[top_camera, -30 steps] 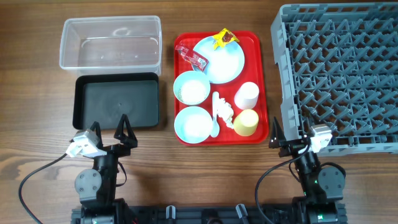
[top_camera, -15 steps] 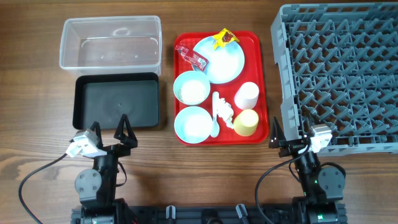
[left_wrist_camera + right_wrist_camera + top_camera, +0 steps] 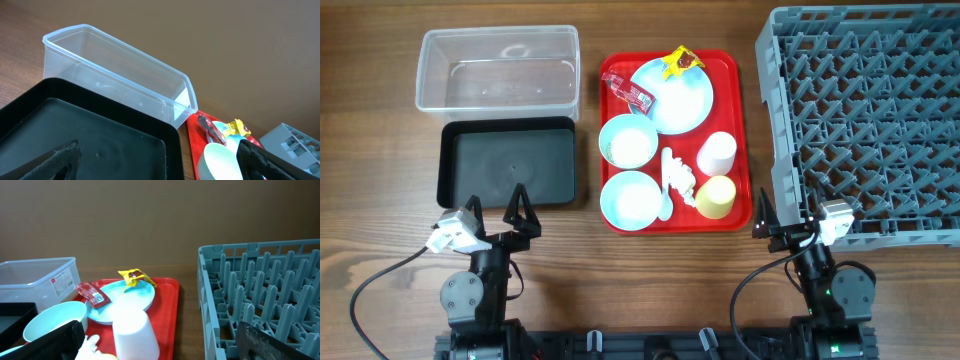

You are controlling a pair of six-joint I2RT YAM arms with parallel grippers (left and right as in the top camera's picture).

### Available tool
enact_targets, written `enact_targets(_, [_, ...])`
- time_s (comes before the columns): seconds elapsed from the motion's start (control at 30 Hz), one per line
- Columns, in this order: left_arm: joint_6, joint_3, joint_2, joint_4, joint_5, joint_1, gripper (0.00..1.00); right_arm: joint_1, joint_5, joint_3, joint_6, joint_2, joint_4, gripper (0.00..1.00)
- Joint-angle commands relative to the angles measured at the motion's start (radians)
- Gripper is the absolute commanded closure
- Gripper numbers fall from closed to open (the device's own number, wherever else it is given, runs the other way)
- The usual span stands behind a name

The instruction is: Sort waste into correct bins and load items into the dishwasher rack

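Observation:
A red tray [image 3: 740, 130] holds a light blue plate [image 3: 675, 100] with a yellow wrapper [image 3: 681, 62] on its far rim and a red wrapper [image 3: 626, 91] at its left. Also on it are a pale green bowl [image 3: 628, 141], a light blue bowl [image 3: 629, 199], a white spoon [image 3: 667, 185], a crumpled tissue [image 3: 684, 184], a white cup [image 3: 717, 153] and a yellow cup [image 3: 716, 196]. The clear tub [image 3: 498, 68] and black tray [image 3: 507, 162] lie left, the grey rack [image 3: 868, 120] right. My left gripper [image 3: 496, 206] and right gripper [image 3: 786, 210] are open and empty.
Wooden table all round. The rack's near left corner stands close to my right gripper. The black tray's near edge lies just beyond my left gripper. Cables run from both arm bases at the table's front.

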Motion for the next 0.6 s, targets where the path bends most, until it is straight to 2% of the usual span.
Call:
enact_targets(0.0, [0.001,-0.007,-0.005,-0.003,-0.003,0.000,0.00,-0.005,-0.016,-0.001,0.018,-0.002,0.004,0.00])
enact_targets(0.43, [0.001,-0.007,-0.005,-0.003,-0.003,0.000,0.00,-0.005,-0.007,-0.001,0.014,-0.002,0.008,0.00])
enact_targets(0.57, [-0.003,-0.006,-0.005,0.051,0.029,0.000,0.00,-0.005,0.037,-0.001,0.015,-0.002,0.045,0.00])
